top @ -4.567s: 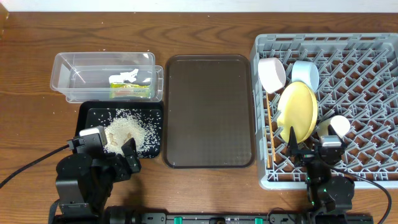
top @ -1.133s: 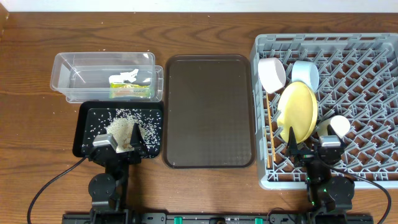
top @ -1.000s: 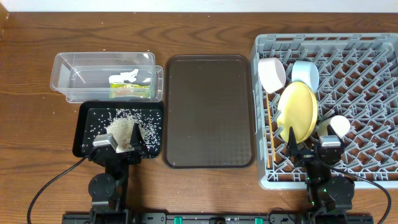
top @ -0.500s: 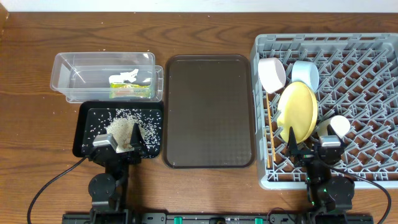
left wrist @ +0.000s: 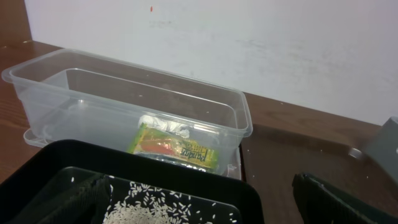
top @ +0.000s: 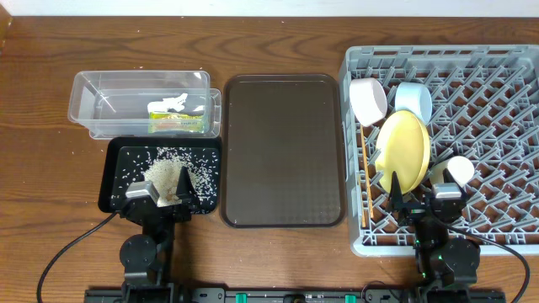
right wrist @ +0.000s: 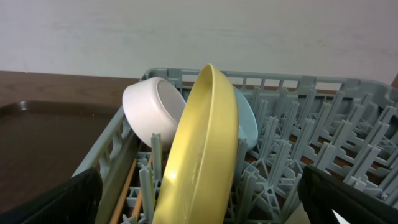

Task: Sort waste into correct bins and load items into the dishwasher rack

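Left gripper [top: 162, 198] spread wide, empty, at near edge of black tray [top: 114, 181]; rice [top: 168, 172] heaped inside. Wrapper [top: 177, 124] and what looks like the tissue [top: 175, 103] lie in clear tub [top: 93, 88]. Right gripper [top: 421, 206] wide, empty, at rack [top: 505, 67] front. Racked: plate [top: 402, 151] on edge, white bowl [top: 368, 99], blue bowl [top: 413, 98], cup [top: 459, 171], chopsticks [top: 365, 181].

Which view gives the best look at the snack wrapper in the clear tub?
Left wrist: the snack wrapper is large in the frame, its print visible through the wall of the clear tub. Overhead shows it only small, from above. Right wrist does not show it at all.
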`<move>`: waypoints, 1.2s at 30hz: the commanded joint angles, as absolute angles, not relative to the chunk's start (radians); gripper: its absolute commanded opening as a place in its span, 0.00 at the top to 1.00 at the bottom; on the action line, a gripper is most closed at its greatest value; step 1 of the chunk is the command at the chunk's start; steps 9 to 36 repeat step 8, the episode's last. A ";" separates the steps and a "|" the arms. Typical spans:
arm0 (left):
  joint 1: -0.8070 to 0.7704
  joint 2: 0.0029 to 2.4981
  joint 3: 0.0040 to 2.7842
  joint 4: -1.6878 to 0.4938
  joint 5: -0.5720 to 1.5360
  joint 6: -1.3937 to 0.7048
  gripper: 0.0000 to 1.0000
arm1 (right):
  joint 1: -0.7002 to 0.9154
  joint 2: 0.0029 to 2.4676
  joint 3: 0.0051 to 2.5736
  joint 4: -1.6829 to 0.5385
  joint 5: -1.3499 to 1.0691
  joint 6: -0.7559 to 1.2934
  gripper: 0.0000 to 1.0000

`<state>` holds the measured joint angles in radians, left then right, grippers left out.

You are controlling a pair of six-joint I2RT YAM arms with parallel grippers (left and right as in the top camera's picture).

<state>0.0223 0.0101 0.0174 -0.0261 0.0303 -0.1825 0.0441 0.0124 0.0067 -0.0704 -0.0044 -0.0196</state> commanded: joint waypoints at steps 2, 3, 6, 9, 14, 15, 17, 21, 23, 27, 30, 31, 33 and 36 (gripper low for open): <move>0.020 0.004 0.004 -0.070 0.014 -0.180 0.04 | 0.033 0.007 0.006 -0.075 -0.007 -0.035 0.01; 0.020 0.004 0.004 -0.070 0.014 -0.180 0.04 | 0.033 0.007 0.006 -0.075 -0.008 -0.035 0.01; 0.020 0.004 0.004 -0.070 0.014 -0.180 0.04 | 0.033 0.007 0.006 -0.075 -0.008 -0.035 0.01; 0.020 0.004 0.004 -0.070 0.014 -0.180 0.04 | 0.033 0.007 0.006 -0.075 -0.007 -0.035 0.01; 0.020 0.004 0.004 -0.070 0.014 -0.180 0.04 | 0.033 0.007 0.006 -0.075 -0.007 -0.035 0.01; 0.020 0.004 0.004 -0.070 0.014 -0.180 0.04 | 0.033 0.007 0.006 -0.075 -0.007 -0.035 0.01; 0.020 0.004 0.004 -0.070 0.014 -0.180 0.04 | 0.033 0.007 0.006 -0.075 -0.007 -0.035 0.01; 0.020 0.004 0.004 -0.070 0.014 -0.180 0.04 | 0.033 0.007 0.006 -0.075 -0.007 -0.035 0.01; 0.020 0.004 0.004 -0.070 0.014 -0.180 0.04 | 0.033 0.007 0.006 -0.075 -0.007 -0.035 0.01; 0.020 0.004 0.004 -0.070 0.014 -0.180 0.04 | 0.033 0.007 0.006 -0.075 -0.007 -0.035 0.01; 0.020 0.004 0.004 -0.070 0.014 -0.180 0.04 | 0.033 0.007 0.006 -0.075 -0.007 -0.035 0.01; 0.020 0.004 0.004 -0.070 0.014 -0.180 0.04 | 0.033 0.007 0.006 -0.075 -0.007 -0.035 0.01; 0.020 0.004 0.004 -0.070 0.014 -0.180 0.04 | 0.033 0.007 0.006 -0.075 -0.007 -0.035 0.01; 0.020 0.004 0.004 -0.070 0.014 -0.180 0.04 | 0.033 0.007 0.006 -0.075 -0.007 -0.035 0.01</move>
